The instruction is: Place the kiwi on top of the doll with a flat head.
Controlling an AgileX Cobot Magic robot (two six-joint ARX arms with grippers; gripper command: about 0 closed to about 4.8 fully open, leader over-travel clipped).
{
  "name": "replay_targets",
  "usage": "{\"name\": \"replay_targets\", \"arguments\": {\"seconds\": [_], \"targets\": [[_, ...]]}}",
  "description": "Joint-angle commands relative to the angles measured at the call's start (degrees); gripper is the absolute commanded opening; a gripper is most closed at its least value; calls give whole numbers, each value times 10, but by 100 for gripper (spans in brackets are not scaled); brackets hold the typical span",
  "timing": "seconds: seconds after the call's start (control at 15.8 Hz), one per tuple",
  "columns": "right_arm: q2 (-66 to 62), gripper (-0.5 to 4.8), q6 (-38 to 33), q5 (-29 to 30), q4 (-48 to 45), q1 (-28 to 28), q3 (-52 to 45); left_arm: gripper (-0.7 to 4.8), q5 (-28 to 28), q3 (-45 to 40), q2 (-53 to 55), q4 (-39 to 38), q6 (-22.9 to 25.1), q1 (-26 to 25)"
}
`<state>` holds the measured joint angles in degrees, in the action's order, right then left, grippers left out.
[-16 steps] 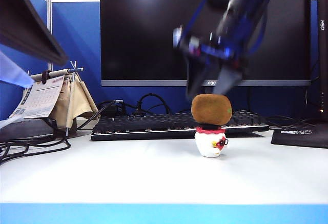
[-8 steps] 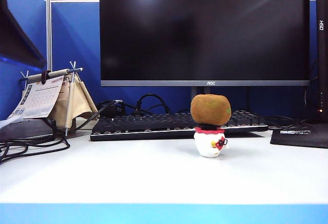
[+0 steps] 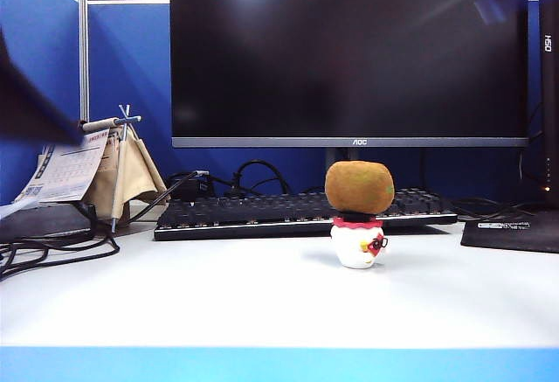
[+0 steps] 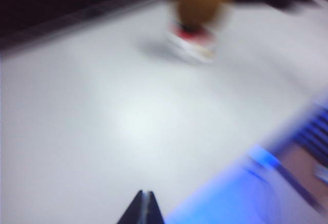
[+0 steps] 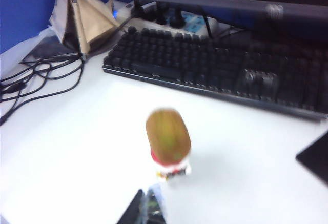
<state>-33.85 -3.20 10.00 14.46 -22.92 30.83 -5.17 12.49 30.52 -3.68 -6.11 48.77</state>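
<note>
The fuzzy brown kiwi (image 3: pixel 359 187) lies balanced on the flat black cap of the small white doll with a flat head (image 3: pixel 357 246), mid-table in front of the keyboard. Nothing touches it. In the left wrist view, blurred by motion, the kiwi (image 4: pixel 200 6) and doll (image 4: pixel 192 44) are far off, and my left gripper (image 4: pixel 146 197) is shut and empty over bare table. In the right wrist view the kiwi (image 5: pixel 168 134) and doll (image 5: pixel 174 170) sit just beyond my right gripper (image 5: pixel 148 197), which is shut with nothing held. In the exterior view only blurs of the arms show at the edges.
A black keyboard (image 3: pixel 262 211) and a dark monitor (image 3: pixel 349 50) stand behind the doll. At the left are a desk calendar stand (image 3: pixel 70 168) and loose cables (image 3: pixel 52 246). A black pad (image 3: pixel 515 229) lies at the right. The table's front edge (image 3: pixel 279 364) is blue.
The right gripper, open just above the kiwi a second ago, has risen up and away to the upper right and shut. The kiwi stays on the doll. The left arm's blur has shifted.
</note>
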Motion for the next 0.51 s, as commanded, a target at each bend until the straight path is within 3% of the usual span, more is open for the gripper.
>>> {"name": "replay_targets", "arguments": {"seconds": [0.06, 0.38, 0.51], "targets": [[116, 6, -39, -16, -30, -1, -127, -5, 80, -16, 0, 12, -5, 1], [290, -1, -72, -24, -27, -1, -266, -5, 80, -40, 1, 12, -6, 1], [325, -1, -80, -24, -26, -1, -296, -5, 81, -48, 1, 16, -26, 1]]}}
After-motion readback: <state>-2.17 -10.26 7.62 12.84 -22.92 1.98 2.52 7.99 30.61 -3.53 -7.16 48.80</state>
